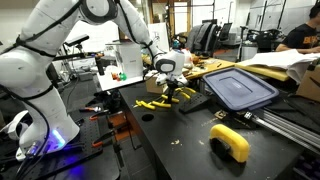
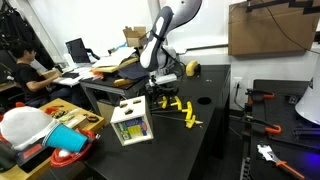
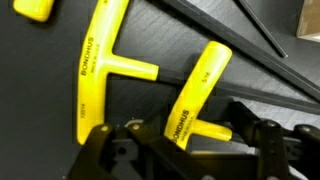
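Several yellow Bondhus T-handle hex wrenches lie on the black table (image 1: pixel 180 135). In the wrist view, one T-handle wrench (image 3: pixel 195 95) lies tilted between my gripper's (image 3: pixel 185 150) black fingers (image 3: pixel 268 145). The jaws stand on either side of it with a gap still showing on both sides. A second wrench (image 3: pixel 100 60) lies just to its left, and part of a third (image 3: pixel 30 10) shows at the top left corner. In both exterior views the gripper (image 1: pixel 168 85) (image 2: pixel 162 88) is down low over the cluster of wrenches (image 1: pixel 165 98) (image 2: pixel 176 103).
A dark blue bin lid (image 1: pixel 240 88) lies beside the wrenches and a yellow tool (image 1: pixel 230 142) sits nearer the table's front. A white box with coloured shapes (image 2: pixel 132 122) stands at a table corner. One more wrench (image 2: pixel 190 120) lies apart. A person (image 2: pixel 25 70) sits at a desk.
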